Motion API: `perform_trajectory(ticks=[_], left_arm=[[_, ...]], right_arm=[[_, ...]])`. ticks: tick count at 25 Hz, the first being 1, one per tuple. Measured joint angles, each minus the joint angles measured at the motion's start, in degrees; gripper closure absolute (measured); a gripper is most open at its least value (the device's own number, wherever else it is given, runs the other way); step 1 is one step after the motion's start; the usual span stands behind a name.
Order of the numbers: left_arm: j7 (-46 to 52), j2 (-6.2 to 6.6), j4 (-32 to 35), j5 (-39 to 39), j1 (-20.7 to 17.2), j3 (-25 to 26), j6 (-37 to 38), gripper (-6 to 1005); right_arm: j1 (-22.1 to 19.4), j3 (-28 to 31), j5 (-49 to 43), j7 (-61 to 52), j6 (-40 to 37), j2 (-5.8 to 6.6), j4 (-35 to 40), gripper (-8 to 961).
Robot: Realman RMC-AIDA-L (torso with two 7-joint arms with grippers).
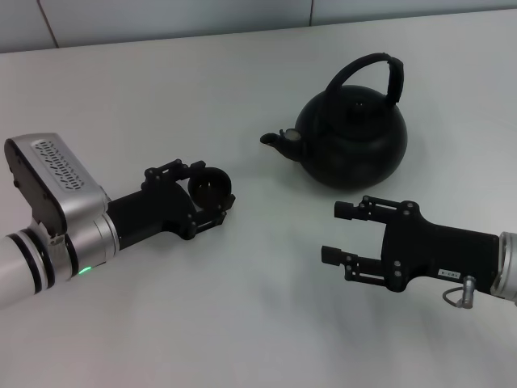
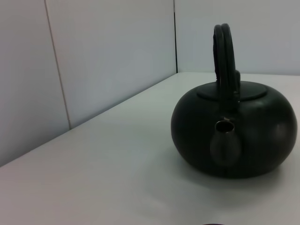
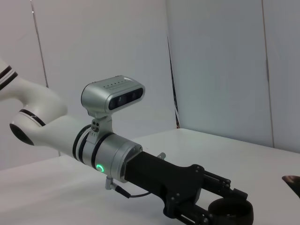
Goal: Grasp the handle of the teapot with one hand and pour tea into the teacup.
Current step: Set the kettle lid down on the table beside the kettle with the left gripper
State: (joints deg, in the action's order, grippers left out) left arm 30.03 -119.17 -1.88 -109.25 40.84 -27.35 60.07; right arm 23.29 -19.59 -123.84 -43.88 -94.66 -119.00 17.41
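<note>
While the teapot (image 1: 349,139) stands upright on the white table (image 1: 242,323) toward its far side, its stubby spout (image 1: 279,140) points toward the robot's left and its handle (image 1: 373,73) arches free above the lid; the left gripper (image 1: 212,192) lies low on the table with its fingers closed around the teacup (image 1: 208,185), near the spout but apart from it; the right gripper (image 1: 339,233) hovers just in front of the teapot, fingers spread wide and holding nothing; grey wall panels (image 2: 93,70) back the table

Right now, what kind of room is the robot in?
Probably a robot test lab, not a kitchen: a bare white table, plain panel walls, and just a teapot and a teacup between the left claw's fingers.
</note>
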Motion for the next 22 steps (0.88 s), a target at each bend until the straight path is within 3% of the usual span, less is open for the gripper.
perform_trajectory(ticks=[22], left_arm=[[0.06,-0.01,-0.94,0.16,0.50,0.41,-1.20,275]], right_arm=[[-0.01,0.08,0.00,-0.16,-0.09,0.00,0.00,266]])
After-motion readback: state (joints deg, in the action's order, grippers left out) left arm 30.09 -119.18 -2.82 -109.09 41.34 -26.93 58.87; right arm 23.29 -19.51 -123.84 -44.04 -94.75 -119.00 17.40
